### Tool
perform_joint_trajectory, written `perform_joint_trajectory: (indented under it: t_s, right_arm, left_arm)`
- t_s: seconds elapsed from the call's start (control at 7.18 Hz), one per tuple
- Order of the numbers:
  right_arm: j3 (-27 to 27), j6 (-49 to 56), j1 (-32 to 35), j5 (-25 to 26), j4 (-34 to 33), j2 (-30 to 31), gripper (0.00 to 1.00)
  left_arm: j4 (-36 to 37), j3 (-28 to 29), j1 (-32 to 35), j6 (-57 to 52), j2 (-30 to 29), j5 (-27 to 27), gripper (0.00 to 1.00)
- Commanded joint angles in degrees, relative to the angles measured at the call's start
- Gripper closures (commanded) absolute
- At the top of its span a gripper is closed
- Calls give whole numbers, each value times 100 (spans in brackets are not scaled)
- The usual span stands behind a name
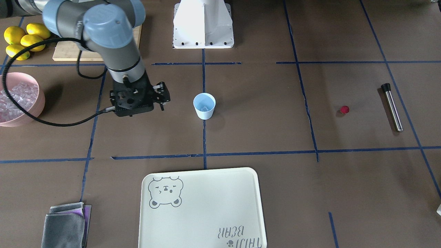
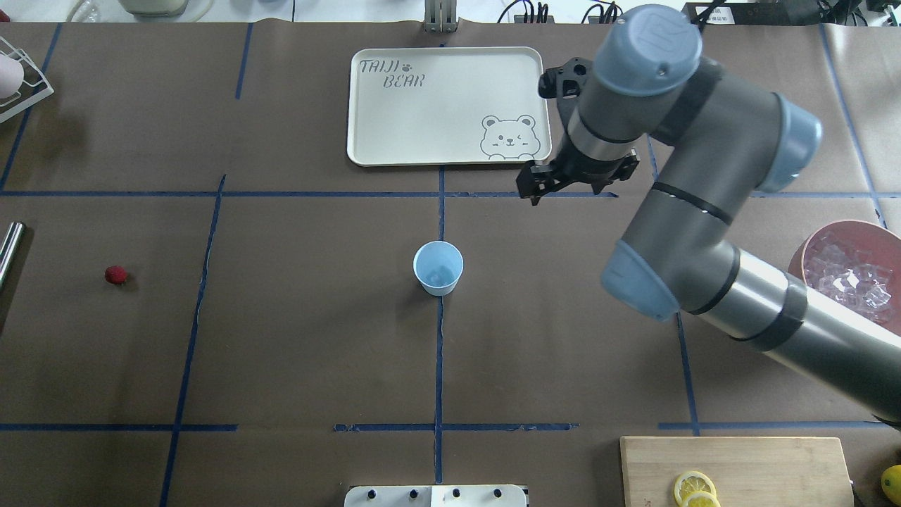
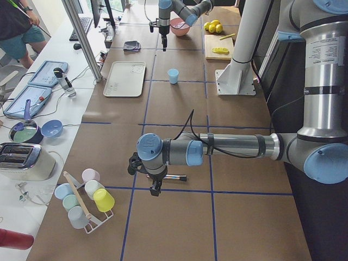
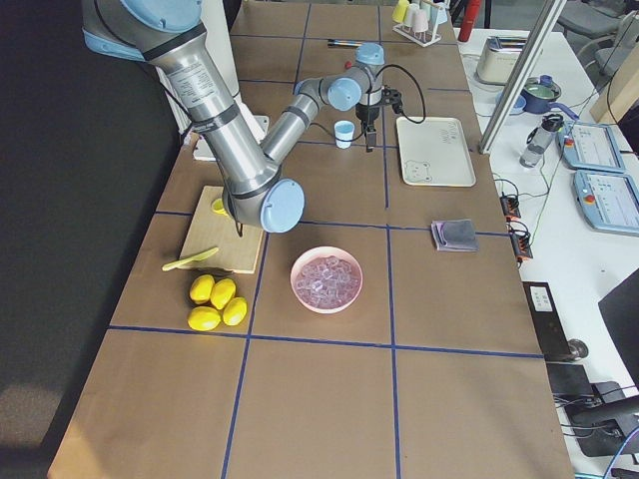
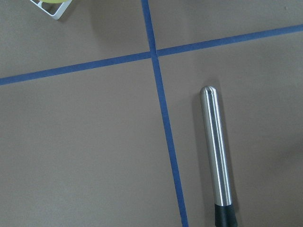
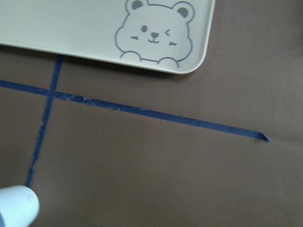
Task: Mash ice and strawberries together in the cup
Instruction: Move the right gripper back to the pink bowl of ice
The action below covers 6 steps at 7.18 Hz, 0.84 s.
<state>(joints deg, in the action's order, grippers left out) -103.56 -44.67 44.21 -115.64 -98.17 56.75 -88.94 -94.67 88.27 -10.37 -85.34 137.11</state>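
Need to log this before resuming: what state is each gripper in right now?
Left gripper: open and empty, above the metal rod.
Right gripper: open and empty, above the table.

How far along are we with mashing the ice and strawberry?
Done: ice sits in the cup. In hand: the right hand hangs beside the cup, and the left hand hovers by the metal rod, which lies on the table. Left: the strawberry lies apart from the cup, and mashing has not begun.
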Motion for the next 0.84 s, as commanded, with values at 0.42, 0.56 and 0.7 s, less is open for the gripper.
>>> perform_joint_trajectory:
  t_s: [0.42,0.56,0.7]
  right_arm:
    - [-674,2537,1369,-660,35,1741,1]
    - [-717,2994,1658,-932,43,2013,1]
    - [-822,3477,1870,-995,70,2390,1]
  left_arm:
    - [0,-16,-20,0,0,0,0]
    - [0,-25,-29,0,0,0,0]
    - [0,-25,-21,0,0,0,0]
